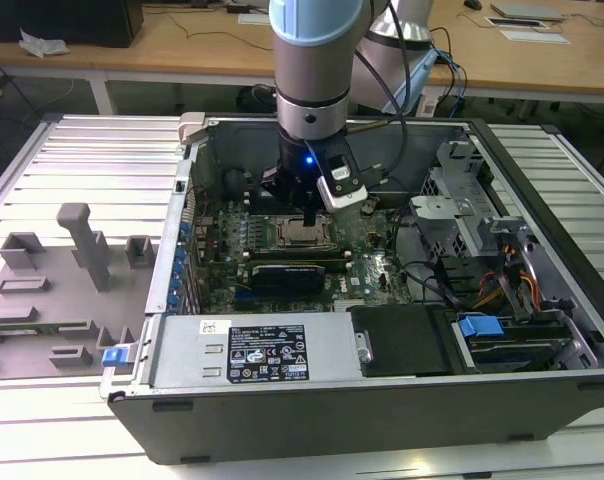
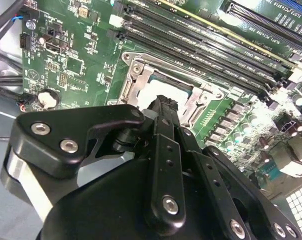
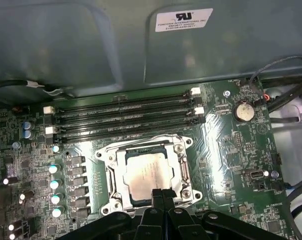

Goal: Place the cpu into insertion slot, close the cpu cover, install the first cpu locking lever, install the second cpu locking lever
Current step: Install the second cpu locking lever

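Observation:
The cpu [image 3: 148, 175] lies flat in the socket on the green board, its silvery top showing through the window of the cpu cover [image 3: 146, 150]. The cover rests down around the chip. Chip and cover hide the insertion slot beneath them. My gripper [image 3: 161, 192] hovers at the socket's edge with its black fingers pressed together and nothing visible between them. In the second wrist view the gripper [image 2: 163, 104] stands in front of the cpu [image 2: 176, 92]. From the exterior view the gripper [image 1: 307, 215] hangs just above the cpu [image 1: 302, 234] inside the open computer case.
Long black memory slots [image 3: 123, 117] run beside the socket, with the case wall [image 3: 91, 45] behind them. A black graphics card [image 1: 287, 272], the power supply [image 1: 252, 350], the drive cage [image 1: 452, 200] and cables crowd the case. A grey fixture tray [image 1: 72, 280] lies at the exterior view's left.

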Controlling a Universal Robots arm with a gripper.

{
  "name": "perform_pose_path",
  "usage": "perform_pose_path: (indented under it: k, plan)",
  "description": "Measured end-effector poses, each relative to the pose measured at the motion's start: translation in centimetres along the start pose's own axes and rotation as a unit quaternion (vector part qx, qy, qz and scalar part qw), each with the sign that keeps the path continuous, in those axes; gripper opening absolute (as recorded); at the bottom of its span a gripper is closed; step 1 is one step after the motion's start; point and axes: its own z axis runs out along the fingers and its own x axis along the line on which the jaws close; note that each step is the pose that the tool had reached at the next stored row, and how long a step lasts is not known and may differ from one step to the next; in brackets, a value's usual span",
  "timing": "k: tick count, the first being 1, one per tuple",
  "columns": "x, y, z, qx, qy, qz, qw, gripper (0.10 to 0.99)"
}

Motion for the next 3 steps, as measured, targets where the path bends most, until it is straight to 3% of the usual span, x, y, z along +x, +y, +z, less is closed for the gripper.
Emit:
perform_pose_path:
  k: [3]
  plan:
    - [0.0, 0.0, 0.0, 0.0003, -0.0001, 0.0, 1.0, 0.106]
